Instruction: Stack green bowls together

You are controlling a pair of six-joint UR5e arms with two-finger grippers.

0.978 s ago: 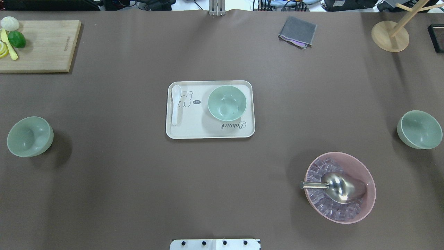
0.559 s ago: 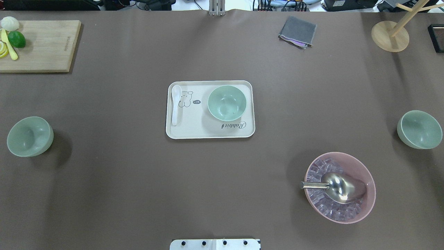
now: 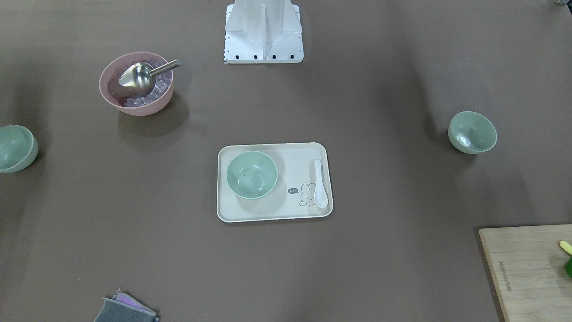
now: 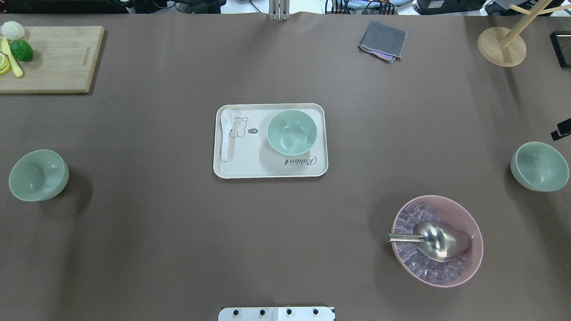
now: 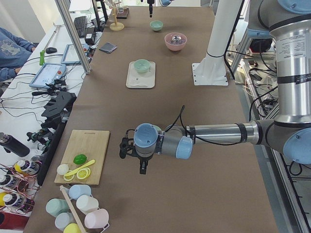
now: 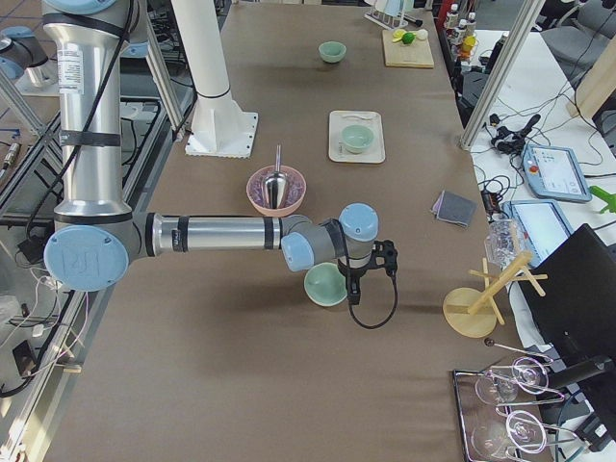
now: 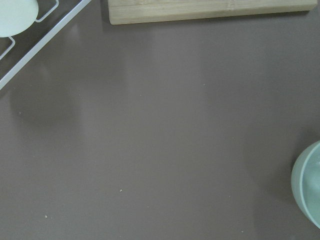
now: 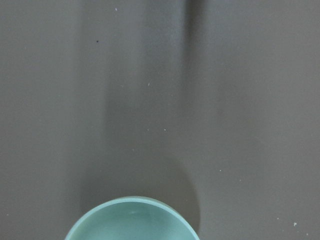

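Three pale green bowls stand apart. One sits on the white tray (image 4: 241, 167) at mid-table (image 4: 291, 132). One is at the left (image 4: 39, 174) and one at the right (image 4: 539, 166). A black piece of my right gripper (image 4: 563, 129) shows at the right edge, just beyond the right bowl. The exterior right view shows that gripper (image 6: 354, 284) close beside the bowl (image 6: 325, 285). My left gripper (image 5: 143, 169) hovers beside the left bowl (image 5: 154, 128), which sits at the left wrist view's right edge (image 7: 307, 190). I cannot tell whether either gripper is open or shut.
A pink bowl (image 4: 437, 240) with ice and a metal scoop stands in front of the right bowl. A white spoon (image 4: 225, 133) lies on the tray. A cutting board (image 4: 53, 58) with lime is far left; a grey cloth (image 4: 382, 41) and wooden stand (image 4: 502, 46) are far right.
A black piece of the right gripper has come into the overhead view at the right edge, beyond the right bowl. The bowls have not moved.
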